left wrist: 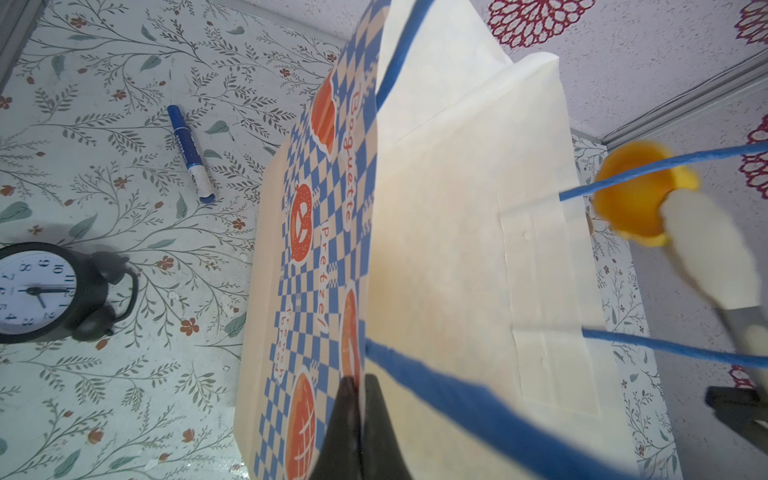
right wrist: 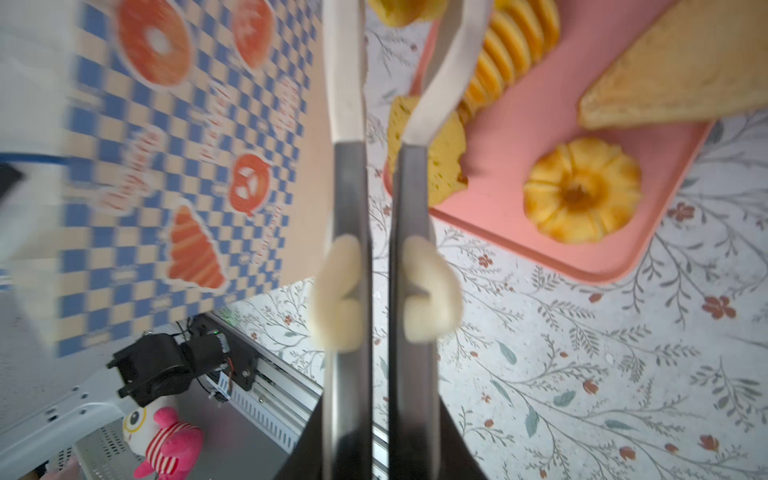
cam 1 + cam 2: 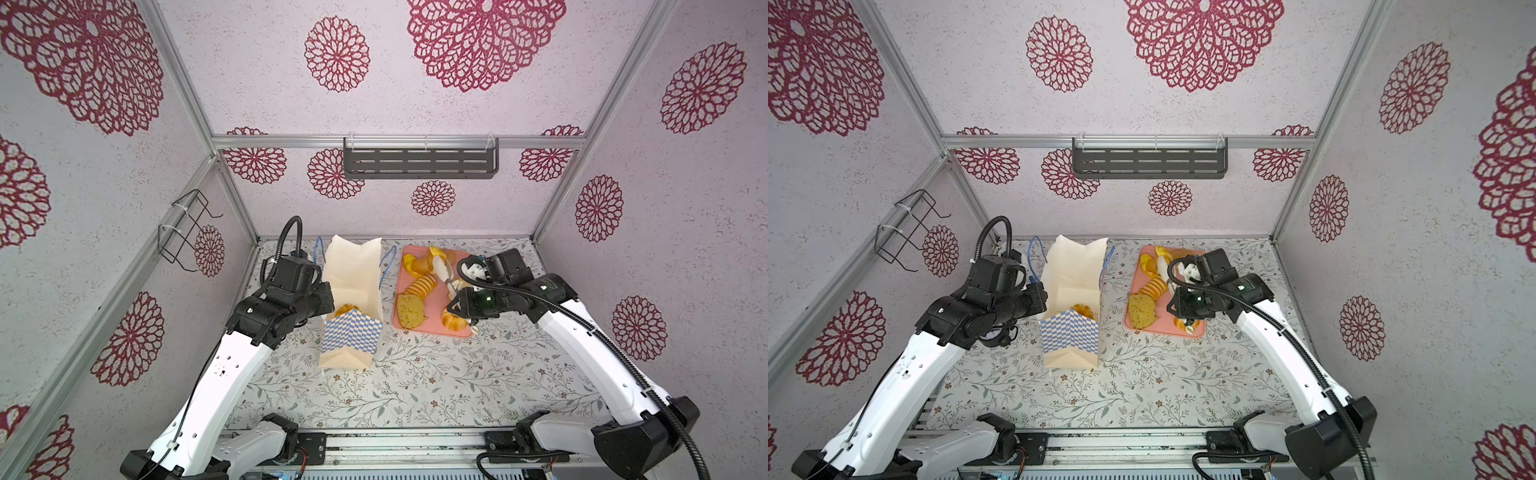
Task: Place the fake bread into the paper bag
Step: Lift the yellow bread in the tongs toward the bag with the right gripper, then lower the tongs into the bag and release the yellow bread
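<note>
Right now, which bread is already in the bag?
The roll at the bottom of the paper bag; all others are outside, at the pink tray.

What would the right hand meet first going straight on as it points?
The right hand holds tongs clamping a bread; beyond, probably the pink tray's far end or back wall; depth unclear.

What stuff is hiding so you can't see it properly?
- Inside the tall cream paper bag with blue checks: in both top views its front wall hides all but one golden roll.
- Yellow toy bread in the white-tipped metal tongs: blurred in the left wrist view, cut off by the top edge in the right wrist view.
- Right side of the pink tray: the right arm covers it in both top views.
</note>
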